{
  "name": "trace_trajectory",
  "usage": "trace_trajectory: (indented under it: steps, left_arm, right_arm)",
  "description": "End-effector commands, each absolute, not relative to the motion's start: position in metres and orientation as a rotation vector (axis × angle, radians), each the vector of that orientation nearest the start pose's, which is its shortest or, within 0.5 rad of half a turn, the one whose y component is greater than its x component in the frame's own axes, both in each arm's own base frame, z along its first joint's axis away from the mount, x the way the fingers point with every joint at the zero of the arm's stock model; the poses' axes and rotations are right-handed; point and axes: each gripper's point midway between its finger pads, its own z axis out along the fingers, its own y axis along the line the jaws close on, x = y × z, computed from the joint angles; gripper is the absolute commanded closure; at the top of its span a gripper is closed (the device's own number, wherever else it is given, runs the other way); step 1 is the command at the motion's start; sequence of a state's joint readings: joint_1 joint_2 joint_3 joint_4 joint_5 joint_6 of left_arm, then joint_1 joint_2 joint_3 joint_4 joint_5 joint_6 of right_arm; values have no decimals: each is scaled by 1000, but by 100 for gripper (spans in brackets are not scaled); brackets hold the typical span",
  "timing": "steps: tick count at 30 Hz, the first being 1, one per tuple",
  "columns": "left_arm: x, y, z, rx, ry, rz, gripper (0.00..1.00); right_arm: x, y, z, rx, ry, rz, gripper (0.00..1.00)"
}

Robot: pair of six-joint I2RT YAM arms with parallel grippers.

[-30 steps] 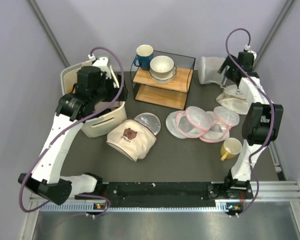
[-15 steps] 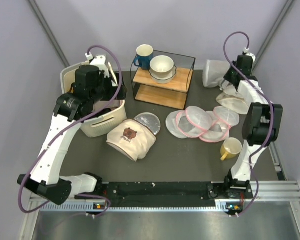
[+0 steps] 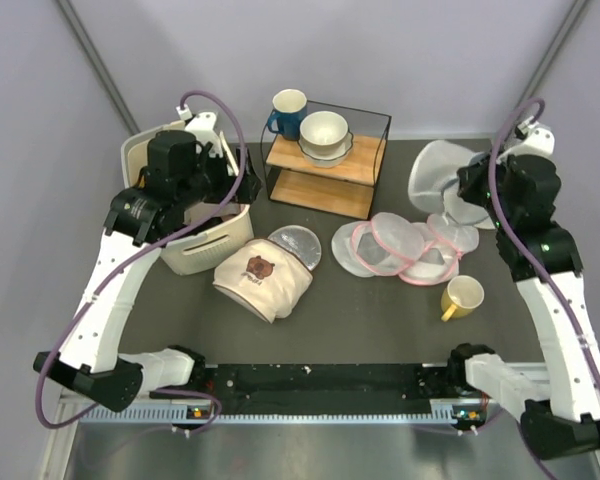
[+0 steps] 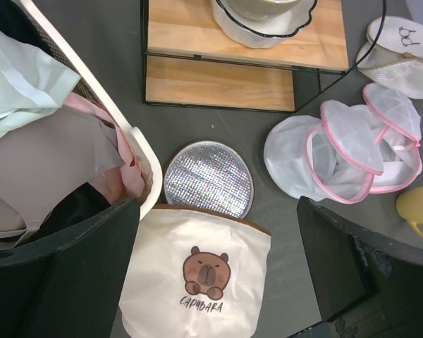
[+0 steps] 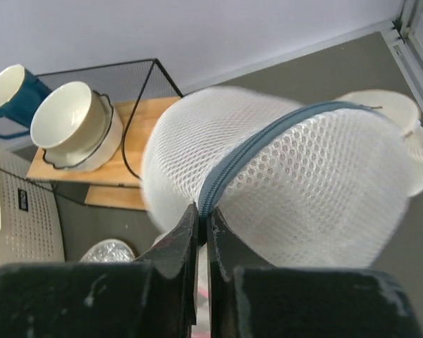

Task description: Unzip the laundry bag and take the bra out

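Pinching the laundry bag (image 5: pixel 317 204) at its zip seam (image 5: pixel 268 141), the right gripper (image 5: pixel 203 215) is clamped tight while the left gripper (image 4: pixel 218 208) gapes wide

The laundry bag (image 5: pixel 303 190) at my black jaws is white honeycomb mesh with a grey-blue zip (image 5: pixel 268 141). The mesh bags (image 4: pixel 345 151) at centre right are white, trimmed in pink. The cloth (image 4: pixel 197 282) is cream with a brown bear print, and the disc (image 4: pixel 208 177) glitters silver. The table (image 3: pixel 360 310) is dark grey and the mug (image 3: pixel 463 296) yellow.

right gripper (image 5: pixel 203 220) now pinching laundry bag (image 5: pixel 303 197), bag lifted nearer
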State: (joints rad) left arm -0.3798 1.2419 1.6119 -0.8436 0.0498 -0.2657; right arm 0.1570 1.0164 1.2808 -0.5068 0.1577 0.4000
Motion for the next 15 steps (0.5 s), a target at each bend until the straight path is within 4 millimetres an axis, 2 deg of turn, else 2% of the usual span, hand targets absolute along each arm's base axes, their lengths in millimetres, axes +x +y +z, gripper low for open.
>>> trace_trajectory:
  steps: [1,3,7,8,11,12,13,14,15]
  left_arm:
    - [294,-143,386,192,1974,-487,1]
    - [293,-143,388,197,1965,-485,1]
    - [296,-136,388,187,1966,-437,1]
    - [296,-134,387,179,1973,-424,1]
    - [296,-131,385,174,1977,-409,1]
    - [296,-131,386,174,1975,-409,1]
    - [295,-131,386,174,1974,-413,1]
    - [296,-133,384,176,1979,-420,1]
    - [295,-134,383,176,1984,-430,1]
  right_arm:
    - [286,42,331,267,1964,206,100]
    - [272,54,338,192,1985,253,100]
    - [258,79,325,95,2083,294,100]
    - [254,97,314,35,2117,317,100]
    - [260,130,289,-22,2166,282,100]
    - [260,160,270,-99,2220,289,100]
    - [263,173,260,-123,2246,292,100]
    - [266,191,259,-150,2264,349,86]
    - [267,207,252,-187,2295,365,44]
